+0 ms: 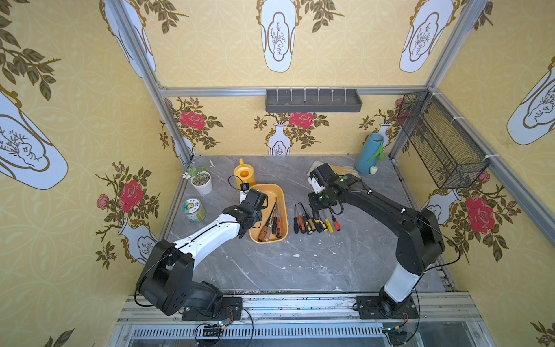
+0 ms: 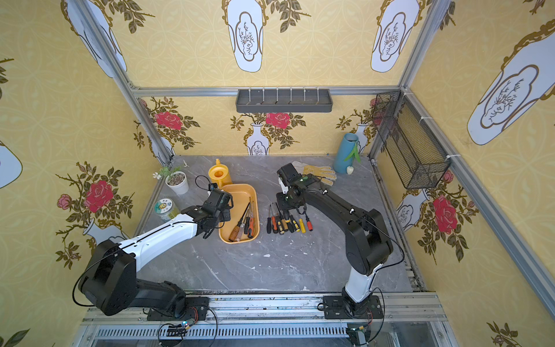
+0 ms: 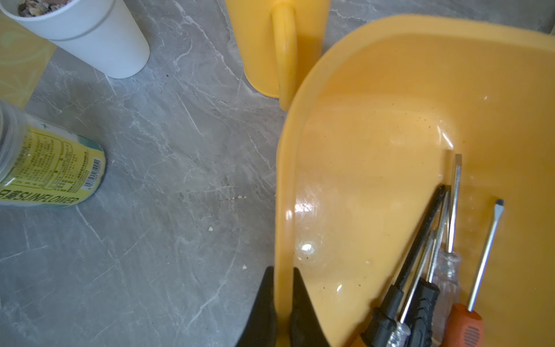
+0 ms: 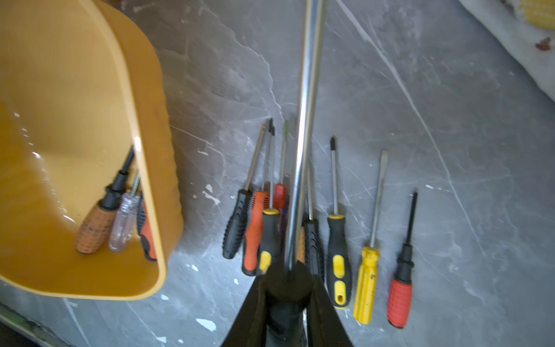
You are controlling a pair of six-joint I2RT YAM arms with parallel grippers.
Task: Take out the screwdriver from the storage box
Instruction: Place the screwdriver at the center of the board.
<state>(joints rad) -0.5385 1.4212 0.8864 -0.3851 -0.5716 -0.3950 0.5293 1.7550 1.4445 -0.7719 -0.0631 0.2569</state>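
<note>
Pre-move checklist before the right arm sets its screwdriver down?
1. Box braced: ok, left gripper shut on storage box rim.
2. Tool held: ok, right gripper shut on black-handled screwdriver.
3. Tool out of the box: ok, it hangs over the table.
4. Free gap beneath: cannot tell; its shaft overlaps the laid-out row in the right wrist view.
5. Box emptied: not ok, several screwdrivers lie inside.
</note>
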